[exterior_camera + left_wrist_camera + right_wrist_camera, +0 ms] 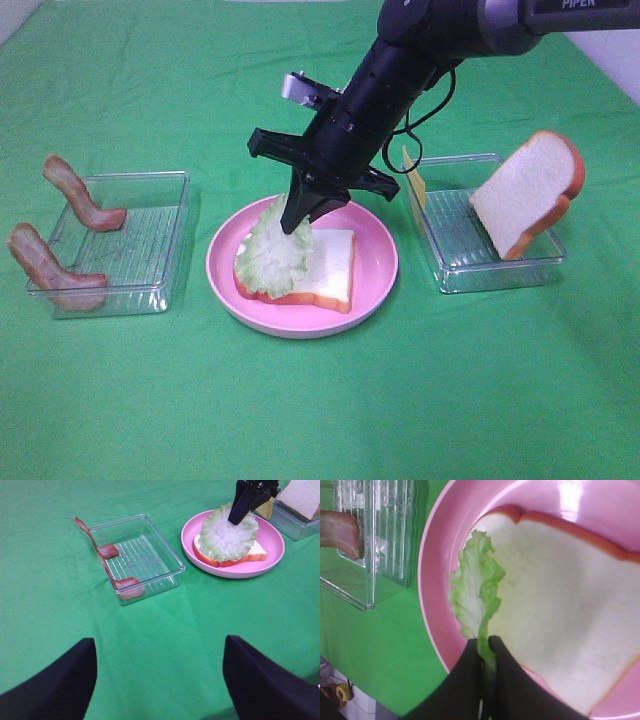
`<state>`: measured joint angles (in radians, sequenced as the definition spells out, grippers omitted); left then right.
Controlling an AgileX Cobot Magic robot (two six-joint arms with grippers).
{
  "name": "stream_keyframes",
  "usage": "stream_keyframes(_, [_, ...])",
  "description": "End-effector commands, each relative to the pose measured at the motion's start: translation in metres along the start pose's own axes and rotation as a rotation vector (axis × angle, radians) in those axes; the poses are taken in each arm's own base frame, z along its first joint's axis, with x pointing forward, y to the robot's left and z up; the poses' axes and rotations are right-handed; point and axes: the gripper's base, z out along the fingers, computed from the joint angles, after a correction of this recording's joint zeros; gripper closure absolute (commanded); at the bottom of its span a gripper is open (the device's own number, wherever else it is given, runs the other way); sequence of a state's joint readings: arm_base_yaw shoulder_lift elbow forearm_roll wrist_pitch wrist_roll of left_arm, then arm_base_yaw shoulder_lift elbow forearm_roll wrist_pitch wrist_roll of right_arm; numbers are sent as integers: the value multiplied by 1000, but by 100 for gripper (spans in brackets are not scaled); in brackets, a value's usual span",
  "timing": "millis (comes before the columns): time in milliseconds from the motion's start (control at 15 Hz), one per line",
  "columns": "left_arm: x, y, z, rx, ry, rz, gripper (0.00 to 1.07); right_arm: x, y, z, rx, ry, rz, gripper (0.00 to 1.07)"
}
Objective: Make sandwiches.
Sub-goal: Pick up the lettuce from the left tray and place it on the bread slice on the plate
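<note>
Sandwich sat half-built on the round pink plate: a white toy bread slice with orange-brown crust, pale green lettuce leaf drooping over it, pinched by the black right gripper. Left gripper hung wide open above green cloth.

Green-clothed table with a pink plate at the middle, between left clear tray and right clear tray.
</note>
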<state>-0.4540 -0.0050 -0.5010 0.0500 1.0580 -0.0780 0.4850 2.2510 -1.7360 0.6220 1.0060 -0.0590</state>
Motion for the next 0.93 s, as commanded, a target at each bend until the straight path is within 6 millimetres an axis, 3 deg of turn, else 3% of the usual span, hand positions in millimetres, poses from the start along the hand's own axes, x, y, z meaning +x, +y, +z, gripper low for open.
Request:
stream_keyframes(67, [0,0,-1,1,-20,3,38,-4,-3,2,6,-31,7,96])
stream_keyframes(133, [0,0,-1,1,-20,3,38,-5,-3,2,8,-39,6,88])
stream_keyframes(200, [0,0,-1,1,-20,3,38,-8,-3,1,13,-71,3,64])
stream_keyframes(333, [0,0,-1,1,-20,3,38,-10,-4,0,26,-101,-41,46])
stream_keyframes(667, [0,0,-1,1,-20,3,38,-17,2,-15,62,-203,-140,43])
stream_keyframes(933, [0,0,-1,1,-20,3,38,-31,16,-41,112,-286,-242,40])
